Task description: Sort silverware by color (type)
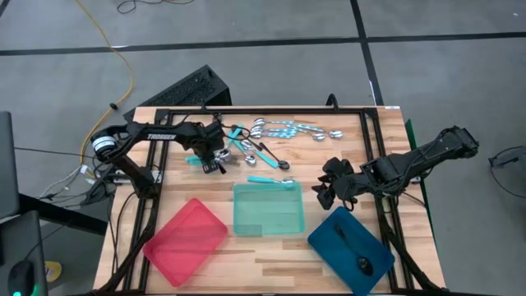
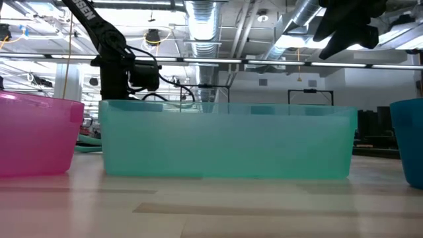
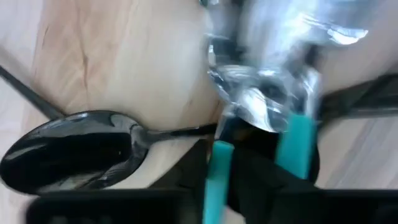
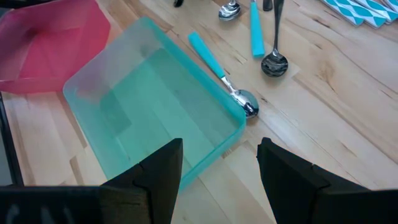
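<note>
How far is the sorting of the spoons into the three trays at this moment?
Barely begun. One dark spoon lies in the blue plastic tray; the red tray and teal tray look empty. The left gripper is down at the spoon pile; the open right gripper holds nothing. Nearly all spoons remain.

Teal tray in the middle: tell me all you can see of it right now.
The teal tray is a translucent plastic rectangle with low walls and rounded corners, sitting flat on the wooden table between the red tray and the blue tray. It looks empty. A turquoise-handled spoon lies on the table along its far rim, close to it; contact is unclear. The right pincer hangs open over its corner, not touching.
</note>
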You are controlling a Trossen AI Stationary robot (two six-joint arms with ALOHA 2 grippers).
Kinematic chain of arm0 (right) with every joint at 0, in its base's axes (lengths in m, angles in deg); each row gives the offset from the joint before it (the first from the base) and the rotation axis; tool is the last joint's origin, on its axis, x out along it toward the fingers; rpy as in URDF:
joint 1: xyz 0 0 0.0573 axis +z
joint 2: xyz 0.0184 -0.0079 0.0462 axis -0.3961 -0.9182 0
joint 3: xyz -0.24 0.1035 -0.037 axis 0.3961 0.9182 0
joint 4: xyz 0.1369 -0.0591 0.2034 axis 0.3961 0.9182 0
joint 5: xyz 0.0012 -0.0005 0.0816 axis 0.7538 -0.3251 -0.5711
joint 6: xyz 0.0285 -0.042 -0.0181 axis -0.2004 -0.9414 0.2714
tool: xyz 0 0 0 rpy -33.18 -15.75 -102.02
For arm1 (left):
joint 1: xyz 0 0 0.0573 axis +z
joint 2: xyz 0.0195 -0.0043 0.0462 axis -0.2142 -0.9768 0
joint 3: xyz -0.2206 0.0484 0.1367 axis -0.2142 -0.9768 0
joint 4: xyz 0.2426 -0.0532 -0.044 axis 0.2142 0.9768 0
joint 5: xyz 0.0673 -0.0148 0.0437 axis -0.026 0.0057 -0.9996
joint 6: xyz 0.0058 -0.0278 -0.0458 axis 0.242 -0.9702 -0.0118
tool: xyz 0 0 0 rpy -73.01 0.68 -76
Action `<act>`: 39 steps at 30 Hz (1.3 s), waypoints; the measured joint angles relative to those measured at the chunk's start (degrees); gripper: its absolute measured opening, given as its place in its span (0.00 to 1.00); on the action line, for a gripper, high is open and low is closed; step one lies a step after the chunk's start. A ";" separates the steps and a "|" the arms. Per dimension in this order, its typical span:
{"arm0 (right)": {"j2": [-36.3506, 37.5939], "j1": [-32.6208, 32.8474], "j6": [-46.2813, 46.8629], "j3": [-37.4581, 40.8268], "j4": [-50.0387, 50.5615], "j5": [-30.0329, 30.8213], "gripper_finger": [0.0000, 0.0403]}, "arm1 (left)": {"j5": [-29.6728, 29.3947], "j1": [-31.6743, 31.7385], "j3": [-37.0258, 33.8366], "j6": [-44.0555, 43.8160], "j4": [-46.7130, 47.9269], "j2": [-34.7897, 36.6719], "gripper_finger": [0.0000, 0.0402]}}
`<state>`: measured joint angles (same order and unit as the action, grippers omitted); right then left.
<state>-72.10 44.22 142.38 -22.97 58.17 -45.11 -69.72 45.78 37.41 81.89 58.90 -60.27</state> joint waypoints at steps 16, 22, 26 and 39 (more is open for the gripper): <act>-0.02 -0.15 -0.27 0.00 -1.02 0.62 0.57 | 2.72 0.07 2.29 -9.66 4.96 10.38 0.05; -0.02 -0.58 -4.23 0.00 -7.86 4.84 0.57 | 7.79 -0.15 3.73 -15.59 3.96 17.74 0.05; -0.02 -2.53 -9.10 0.00 -13.88 6.46 0.57 | 12.11 -0.91 4.37 -19.79 0.73 23.71 0.05; -4.18 -14.66 -27.80 -0.09 -46.57 3.01 0.57 | 18.69 -7.28 4.62 -33.58 -20.69 41.32 0.05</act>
<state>-76.28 29.55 114.58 -23.06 11.59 -42.10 -51.03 38.50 42.03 48.31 38.20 -18.95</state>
